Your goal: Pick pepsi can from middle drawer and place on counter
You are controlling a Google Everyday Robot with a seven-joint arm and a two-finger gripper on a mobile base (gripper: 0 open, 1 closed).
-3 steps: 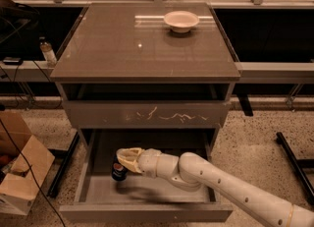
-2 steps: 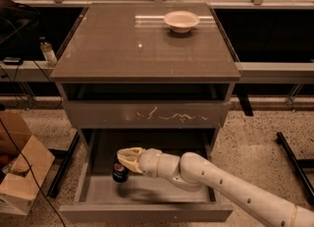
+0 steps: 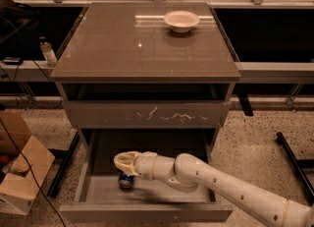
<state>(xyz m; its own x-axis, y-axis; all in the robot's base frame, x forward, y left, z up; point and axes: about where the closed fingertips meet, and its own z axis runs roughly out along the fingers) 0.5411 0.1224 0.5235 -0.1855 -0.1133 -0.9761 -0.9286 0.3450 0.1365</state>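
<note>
Because the pepsi can (image 3: 126, 181) stands low on the floor of the pulled-out middle drawer (image 3: 162, 214), toward its left side, the arm (image 3: 221, 186) reaches in from the right front and lies across the drawer. This brings the gripper (image 3: 125, 162) directly over the can's top. The two look to be touching or nearly so, but whether the gripper has clamped on the can cannot be told. The can looks upright, blue with a silver end. I judge the grasp to be the step in hand, with the lift up to the counter (image 3: 142, 49) not yet done. That counter is a glossy grey-brown top. A white bowl (image 3: 181, 20) sits near its far edge, well apart from the near edge, where a can could be set. Above the open drawer is a scratched drawer front (image 3: 147, 114). A small bottle (image 3: 47, 51) stands on a ledge to the left, and a cardboard box (image 3: 22, 172) sits on the speckled terrazzo floor (image 3: 250, 127).
</note>
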